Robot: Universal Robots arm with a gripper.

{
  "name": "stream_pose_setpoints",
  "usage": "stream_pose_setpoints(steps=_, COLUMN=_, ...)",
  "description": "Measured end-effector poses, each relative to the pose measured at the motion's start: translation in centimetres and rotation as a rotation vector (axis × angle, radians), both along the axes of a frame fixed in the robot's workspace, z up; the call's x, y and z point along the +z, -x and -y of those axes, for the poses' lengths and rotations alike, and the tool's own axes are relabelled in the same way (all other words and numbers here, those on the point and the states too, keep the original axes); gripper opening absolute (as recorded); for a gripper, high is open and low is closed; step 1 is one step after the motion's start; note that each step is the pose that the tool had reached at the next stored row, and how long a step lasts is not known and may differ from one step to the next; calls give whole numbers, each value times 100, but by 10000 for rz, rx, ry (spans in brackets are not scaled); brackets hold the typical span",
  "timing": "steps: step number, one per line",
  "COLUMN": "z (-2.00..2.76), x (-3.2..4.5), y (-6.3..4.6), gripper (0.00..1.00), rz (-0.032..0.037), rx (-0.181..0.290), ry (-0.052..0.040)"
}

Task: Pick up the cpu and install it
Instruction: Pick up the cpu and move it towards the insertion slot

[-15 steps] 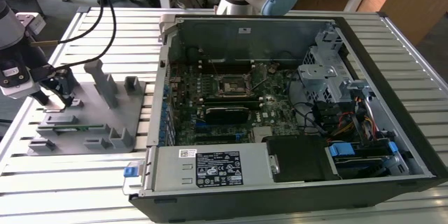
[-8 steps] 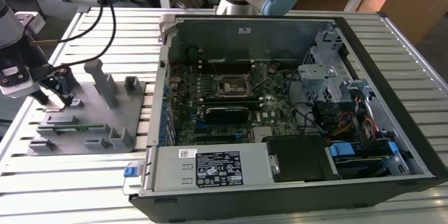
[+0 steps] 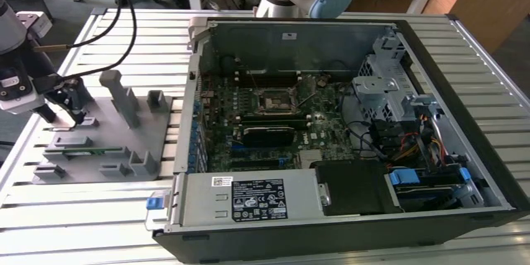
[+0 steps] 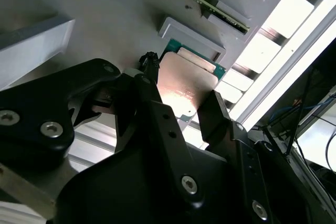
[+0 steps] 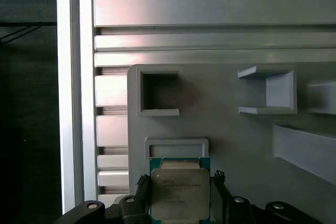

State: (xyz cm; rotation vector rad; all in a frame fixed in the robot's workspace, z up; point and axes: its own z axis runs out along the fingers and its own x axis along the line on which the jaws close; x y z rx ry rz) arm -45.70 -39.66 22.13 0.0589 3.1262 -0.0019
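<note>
While the cpu (image 5: 180,198) is just above its tray (image 5: 236,145), your gripper (image 5: 180,179) is pinching it, 9 o'clock from the case (image 3: 331,44).

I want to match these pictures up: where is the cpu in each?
Exterior view: too small to tell; look under the end effector, just above the grey tray at the exterior view's left.
First wrist view: cpu just above that tray, beside a raised ledge.
Second wrist view: cpu just above the tray, beside the same ledge.
Shared landmark: the tray.
</note>
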Motion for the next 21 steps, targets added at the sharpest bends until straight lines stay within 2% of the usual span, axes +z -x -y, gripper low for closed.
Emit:
stream_pose_setpoints(steps=9, z=-3, x=95, y=0, gripper=54, rz=1, rx=0, ry=0)
stream_pose_setpoints(steps=21, z=-5, x=159, y=0, gripper=54, rz=0, rx=0, ry=0)
